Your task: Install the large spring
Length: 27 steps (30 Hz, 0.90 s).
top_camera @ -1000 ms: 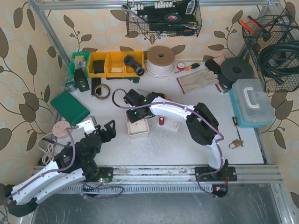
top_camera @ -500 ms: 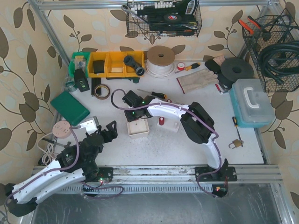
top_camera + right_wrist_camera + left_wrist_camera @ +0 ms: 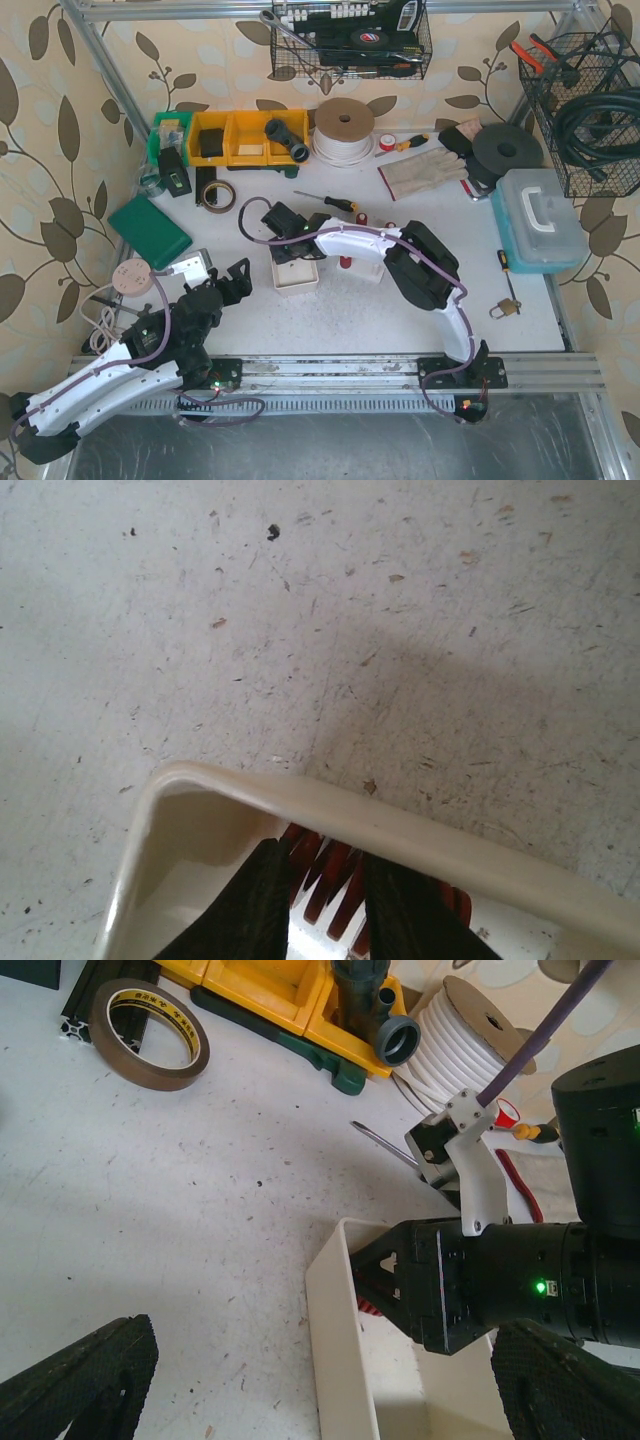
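The large spring (image 3: 338,865) is red and coiled, lying at the far end inside a cream tray (image 3: 297,285). My right gripper (image 3: 286,250) reaches down into that tray end, and its two black fingers (image 3: 262,905) straddle the coils, not yet gripping them. In the right wrist view the tray rim (image 3: 420,835) hides the top of the spring. The left wrist view shows a sliver of the red spring (image 3: 368,1307) under the right gripper's black body. My left gripper (image 3: 237,276) stands open just left of the tray, holding nothing.
A small red piece (image 3: 345,261) and a white block (image 3: 371,266) sit right of the tray. A tape roll (image 3: 216,194), yellow bins (image 3: 240,137), a cord spool (image 3: 343,128), a screwdriver (image 3: 332,201) and a green pad (image 3: 150,230) lie behind and left. A blue case (image 3: 537,220) stands right.
My right wrist has shifted a little toward the near side and down onto the tray's far end. The left arm has barely moved.
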Available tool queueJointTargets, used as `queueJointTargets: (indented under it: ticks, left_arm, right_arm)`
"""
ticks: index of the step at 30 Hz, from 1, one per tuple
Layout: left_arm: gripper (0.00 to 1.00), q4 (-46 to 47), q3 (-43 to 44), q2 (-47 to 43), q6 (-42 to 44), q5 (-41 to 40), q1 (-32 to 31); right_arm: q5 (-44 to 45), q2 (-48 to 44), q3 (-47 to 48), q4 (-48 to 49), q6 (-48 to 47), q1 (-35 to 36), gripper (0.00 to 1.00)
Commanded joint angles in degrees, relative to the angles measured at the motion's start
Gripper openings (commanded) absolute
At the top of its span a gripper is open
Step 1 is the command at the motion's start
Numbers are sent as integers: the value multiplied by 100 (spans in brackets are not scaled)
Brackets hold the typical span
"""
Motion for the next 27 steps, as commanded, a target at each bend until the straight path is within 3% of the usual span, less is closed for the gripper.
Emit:
queueJointTargets:
  ticks: [1, 10, 16, 21, 27]
  left_arm:
    - [94, 144, 77, 4, 127, -121, -43]
    - [94, 129, 41, -106, 117, -122, -43]
    - [94, 146, 8, -158, 123, -128, -43]
    - [94, 173, 6, -145, 118, -122, -43]
    - [94, 166, 4, -182, 145, -103, -43]
  right_arm:
    - [363, -164, -202, -359, 151, 64, 22]
    - [259, -406, -251, -717, -3, 163, 28]
    - [-10, -473, -143, -1073, -243, 163, 51]
    - [-34, -612, -286, -996, -72, 170, 62]
    - [-8, -357, 88, -1440, -51, 205, 62]
